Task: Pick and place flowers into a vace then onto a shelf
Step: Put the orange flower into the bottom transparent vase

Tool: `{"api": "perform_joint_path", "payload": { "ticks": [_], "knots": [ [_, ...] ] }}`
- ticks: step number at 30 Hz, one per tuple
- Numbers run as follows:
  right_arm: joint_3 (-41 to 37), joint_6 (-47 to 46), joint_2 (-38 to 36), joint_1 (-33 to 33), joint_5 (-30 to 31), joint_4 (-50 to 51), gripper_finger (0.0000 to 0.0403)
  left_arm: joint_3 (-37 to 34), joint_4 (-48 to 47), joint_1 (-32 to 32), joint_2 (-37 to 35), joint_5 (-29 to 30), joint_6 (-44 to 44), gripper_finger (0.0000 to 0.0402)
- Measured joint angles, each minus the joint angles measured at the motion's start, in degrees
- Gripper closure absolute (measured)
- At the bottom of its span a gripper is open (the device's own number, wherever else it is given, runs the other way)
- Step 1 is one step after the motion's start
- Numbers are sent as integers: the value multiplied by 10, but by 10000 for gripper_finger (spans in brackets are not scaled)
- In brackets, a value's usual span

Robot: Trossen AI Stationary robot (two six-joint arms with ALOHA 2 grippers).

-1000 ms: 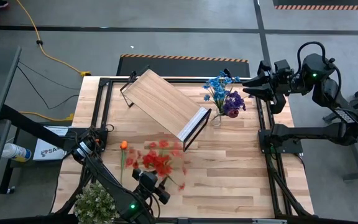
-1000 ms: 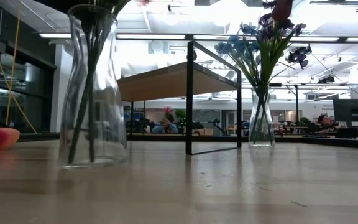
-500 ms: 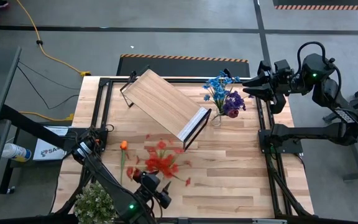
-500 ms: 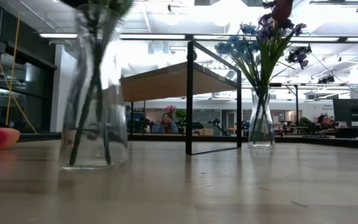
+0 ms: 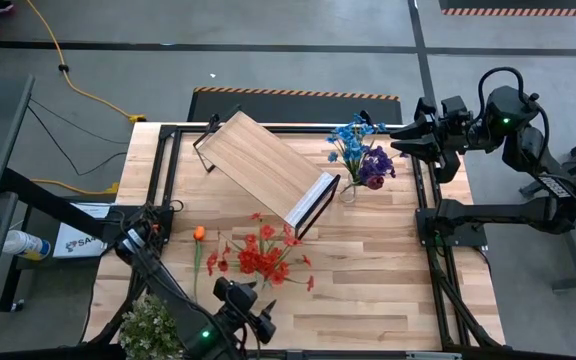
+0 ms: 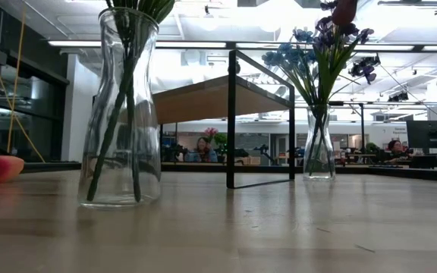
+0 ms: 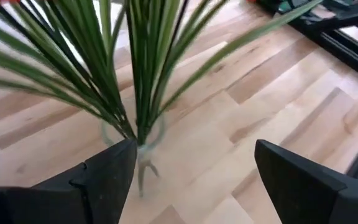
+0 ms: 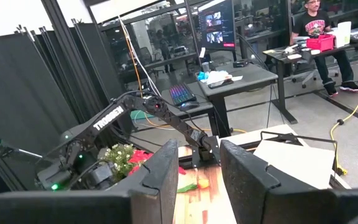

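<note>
- Left gripper spread wide near the front table edge, clear glass vase with green-stemmed red flowers standing beyond the fingertips, let go.
- One orange-bloomed sprig lying flat just beside that vase.
- Second glass vase with blue and purple flowers upright just off the end of the light-wood, black-framed shelf.
- Right gripper parked high over the table's far right corner, partly parted, holding nothing.
</note>
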State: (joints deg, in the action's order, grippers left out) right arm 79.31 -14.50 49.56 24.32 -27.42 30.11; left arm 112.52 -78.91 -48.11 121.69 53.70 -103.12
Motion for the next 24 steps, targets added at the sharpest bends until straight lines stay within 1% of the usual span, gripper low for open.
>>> {"api": "perform_joint_path", "payload": {
  "ticks": [6,11,24],
  "knots": [
    [0,0,0,0,0,0,292,28,4,-14,0,-21,0,42],
    [0,0,0,0,0,0,292,51,18,-32,0,-25,0,46],
    [0,0,0,0,0,0,292,142,26,-68,0,-84,-5,41]
  ]
}}
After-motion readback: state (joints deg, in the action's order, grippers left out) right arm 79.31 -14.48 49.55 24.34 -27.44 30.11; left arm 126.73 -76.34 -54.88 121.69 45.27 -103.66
